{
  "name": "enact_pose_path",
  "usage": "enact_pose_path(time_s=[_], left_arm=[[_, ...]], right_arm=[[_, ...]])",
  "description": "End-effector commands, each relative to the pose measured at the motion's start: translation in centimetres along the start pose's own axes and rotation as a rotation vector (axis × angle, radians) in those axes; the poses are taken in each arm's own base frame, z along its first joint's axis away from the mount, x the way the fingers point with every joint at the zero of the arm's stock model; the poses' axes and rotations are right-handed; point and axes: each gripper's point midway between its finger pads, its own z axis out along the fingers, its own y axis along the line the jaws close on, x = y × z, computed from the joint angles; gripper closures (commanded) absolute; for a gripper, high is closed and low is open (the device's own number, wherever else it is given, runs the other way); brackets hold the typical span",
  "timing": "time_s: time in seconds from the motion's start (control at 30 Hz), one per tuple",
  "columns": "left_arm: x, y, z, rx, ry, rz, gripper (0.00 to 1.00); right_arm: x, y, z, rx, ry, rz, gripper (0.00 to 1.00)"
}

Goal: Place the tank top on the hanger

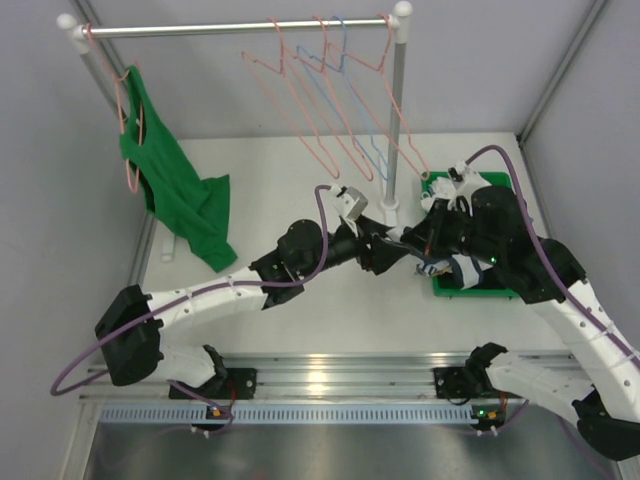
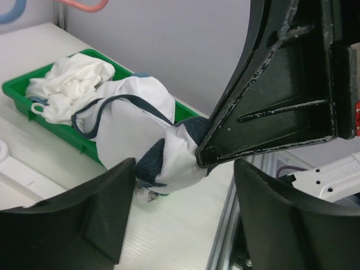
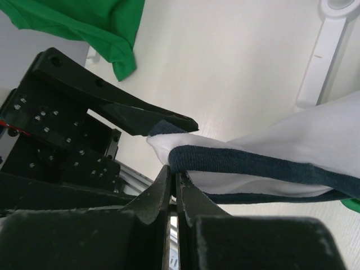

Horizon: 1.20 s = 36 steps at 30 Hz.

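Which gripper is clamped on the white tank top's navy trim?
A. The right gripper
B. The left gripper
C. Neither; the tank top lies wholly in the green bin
A: the right wrist view shows the right gripper pinched shut on the navy trim of the tank top, while in the left wrist view the left gripper stands open around the cloth.

Tank top half in bin, hangers behind

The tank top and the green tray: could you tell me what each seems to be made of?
The tank top looks like soft, matte knit cloth, perhaps cotton jersey: it bunches and folds limply, with thicker navy trim. The green tray seems moulded plastic, smooth and faintly glossy, holding a rigid, even rim.
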Motion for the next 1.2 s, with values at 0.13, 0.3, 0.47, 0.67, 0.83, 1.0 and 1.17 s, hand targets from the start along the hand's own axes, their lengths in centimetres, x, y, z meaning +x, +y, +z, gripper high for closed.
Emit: enact_pose_path(time_s=[0.13, 0.3, 0.47, 0.67, 0.83, 1.0, 1.17], left_arm=[[-0.4, -0.5, 0.6, 0.043, -0.042, 0.011, 0.53], [-0.2, 0.0, 0.7, 0.017, -0.039, 0.005, 0.80], [0.1, 0.8, 0.8, -0.024, -0.037, -0.001, 1.00], [1.0, 3.2, 0.2, -0.148, -0.036, -0.030, 1.00], [2.8, 6.3, -1.2, -0.310, -0.028, -0.075, 1.00], [4.8, 8.7, -2.6, -0.439, -0.005, -0.116, 1.00], [5.5, 11.2, -4.4, -0.601, -0.009, -0.133, 1.00]], right_arm=[[-0.7, 1.6, 0.0, -0.065, -0.036, 0.001, 1.00], [-0.4, 1.8, 0.4, -0.076, -0.024, 0.004, 1.00], [-0.1, 1.0, 0.8, -0.042, -0.022, 0.004, 0.98], [0.4, -1.3, 0.8, 0.059, -0.044, 0.010, 0.75], [0.9, -3.9, -0.1, 0.164, -0.084, 0.023, 0.46], [2.7, -9.6, -1.7, 0.437, -0.098, 0.055, 0.41], [7.0, -14.1, -1.2, 0.600, -0.037, 0.106, 0.37]])
